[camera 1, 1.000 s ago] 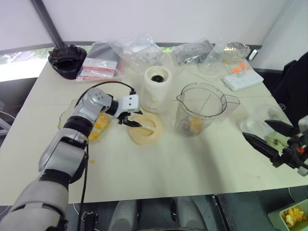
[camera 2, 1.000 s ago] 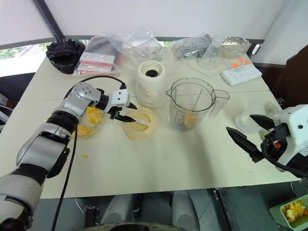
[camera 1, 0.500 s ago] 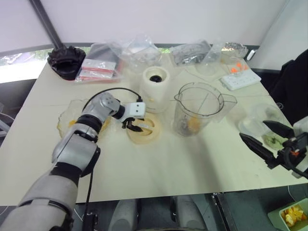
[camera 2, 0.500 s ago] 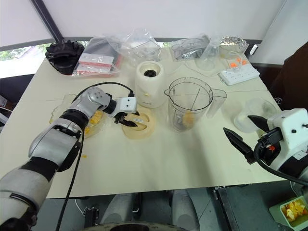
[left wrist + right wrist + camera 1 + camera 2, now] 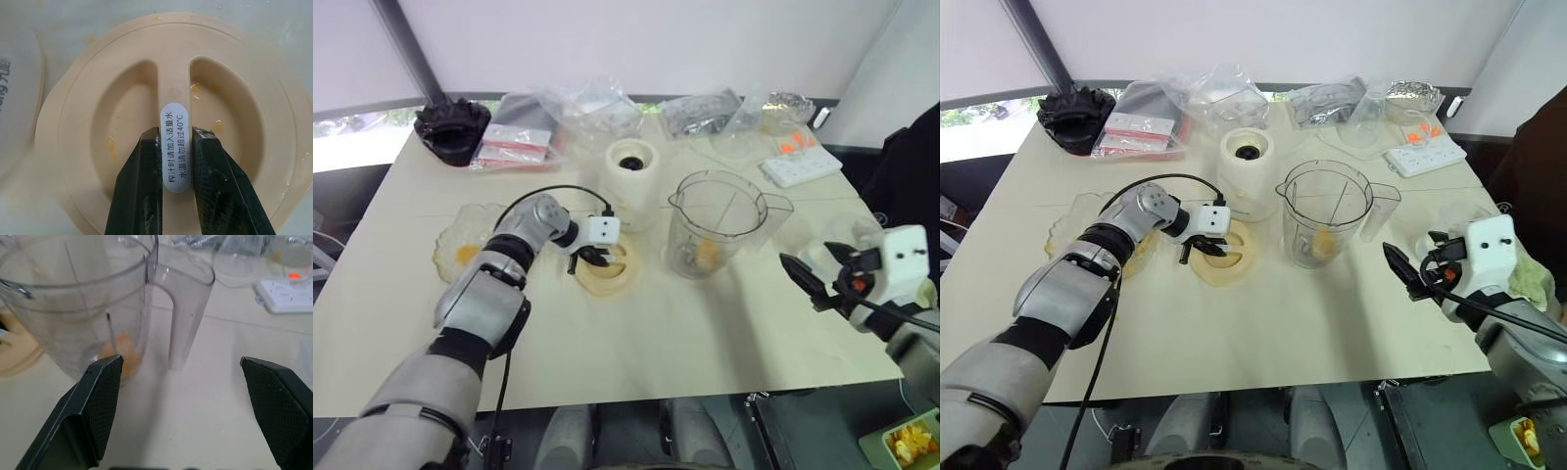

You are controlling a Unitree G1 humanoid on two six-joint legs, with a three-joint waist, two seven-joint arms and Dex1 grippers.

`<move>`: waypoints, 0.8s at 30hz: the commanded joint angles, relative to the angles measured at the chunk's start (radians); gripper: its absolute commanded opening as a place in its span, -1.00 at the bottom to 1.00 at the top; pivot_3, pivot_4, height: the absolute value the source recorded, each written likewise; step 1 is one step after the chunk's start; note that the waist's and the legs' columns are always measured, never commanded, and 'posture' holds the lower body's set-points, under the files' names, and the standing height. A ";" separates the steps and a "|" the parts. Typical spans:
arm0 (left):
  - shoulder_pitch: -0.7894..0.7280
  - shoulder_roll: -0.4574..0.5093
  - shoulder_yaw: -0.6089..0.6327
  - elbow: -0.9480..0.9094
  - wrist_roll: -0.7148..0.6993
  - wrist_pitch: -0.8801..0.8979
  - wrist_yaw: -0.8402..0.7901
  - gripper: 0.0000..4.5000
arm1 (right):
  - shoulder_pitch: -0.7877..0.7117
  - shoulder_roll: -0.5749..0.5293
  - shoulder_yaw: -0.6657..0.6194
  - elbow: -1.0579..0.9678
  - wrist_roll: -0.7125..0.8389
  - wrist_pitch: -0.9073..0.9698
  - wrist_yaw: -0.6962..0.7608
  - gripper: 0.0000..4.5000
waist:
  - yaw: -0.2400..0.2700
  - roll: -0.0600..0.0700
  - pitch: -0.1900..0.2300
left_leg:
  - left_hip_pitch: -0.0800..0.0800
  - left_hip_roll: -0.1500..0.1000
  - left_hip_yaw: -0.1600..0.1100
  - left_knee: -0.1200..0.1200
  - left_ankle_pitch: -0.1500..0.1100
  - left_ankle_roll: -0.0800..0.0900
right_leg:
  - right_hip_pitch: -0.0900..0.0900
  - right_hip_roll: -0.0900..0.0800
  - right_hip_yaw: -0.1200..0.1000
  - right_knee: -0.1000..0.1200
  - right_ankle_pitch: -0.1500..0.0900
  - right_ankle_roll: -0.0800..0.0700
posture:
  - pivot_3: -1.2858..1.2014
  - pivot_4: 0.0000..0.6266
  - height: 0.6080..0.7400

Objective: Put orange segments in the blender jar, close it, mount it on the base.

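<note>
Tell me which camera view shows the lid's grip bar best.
The left wrist view: the lid faces the camera, and the left gripper is shut on its labelled centre bar. In the eye views the lid is small on the table, its bar partly covered by that gripper. The right wrist view shows just its edge.

The blender jar [image 5: 83, 298] is cut off at the top edge of the right wrist view. Its blades are blurred behind an orange segment [image 5: 120, 355]. The lid [image 5: 166, 127] is cropped at the left.
</note>
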 commanded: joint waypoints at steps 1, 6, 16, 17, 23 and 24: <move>-0.036 0.021 0.095 -0.041 -0.094 0.034 -0.067 -0.88 | -0.046 0.044 0.065 0.058 -0.099 -0.077 0.003 0.77 | 0.000 0.000 0.000 | 0.000 0.000 0.000 0.000 0.000 0.000 | 0.000 0.000 0.000 0.001 0.000 0.000 | 0.03 -0.52 1.00; -0.055 0.066 0.235 -0.211 -0.267 0.176 -0.228 -0.88 | -0.136 0.117 0.187 0.186 -0.240 -0.156 -0.004 0.77 | -0.002 0.000 0.001 | -0.001 0.000 0.000 -0.001 0.000 0.000 | -0.001 0.001 0.000 0.001 0.000 0.001 | 0.03 -0.52 1.00; 0.151 0.222 0.322 -0.847 -0.444 0.585 -0.225 -0.88 | -0.279 0.228 0.225 0.348 -0.366 -0.237 -0.019 0.77 | -0.026 0.001 0.001 | 0.001 0.001 -0.001 -0.001 0.000 0.000 | -0.001 0.002 0.000 0.003 0.000 0.001 | 0.03 -0.52 1.00; 0.162 0.233 0.328 -0.887 -0.457 0.615 -0.212 -0.88 | -0.297 0.240 0.220 0.366 -0.373 -0.242 -0.025 0.77 | -0.026 0.001 0.001 | 0.001 0.001 -0.001 -0.001 0.000 0.000 | -0.001 0.002 0.000 0.004 0.000 0.002 | 0.03 -0.52 1.00; 0.188 0.285 0.355 -1.038 -0.522 0.726 -0.147 -0.88 | -0.389 0.285 0.218 0.473 -0.393 -0.281 -0.008 0.77 | -0.027 0.002 0.001 | 0.001 0.001 -0.002 -0.001 0.000 0.000 | -0.001 0.003 0.000 0.005 0.002 0.003 | 0.03 -0.52 1.00; 0.189 0.291 0.354 -1.052 -0.530 0.735 -0.143 -0.88 | -0.402 0.293 0.218 0.486 -0.394 -0.284 -0.005 0.77 | -0.027 0.002 0.001 | 0.001 0.001 -0.002 -0.001 0.000 0.000 | -0.001 0.003 0.000 0.005 0.002 0.003 | 0.03 -0.52 1.00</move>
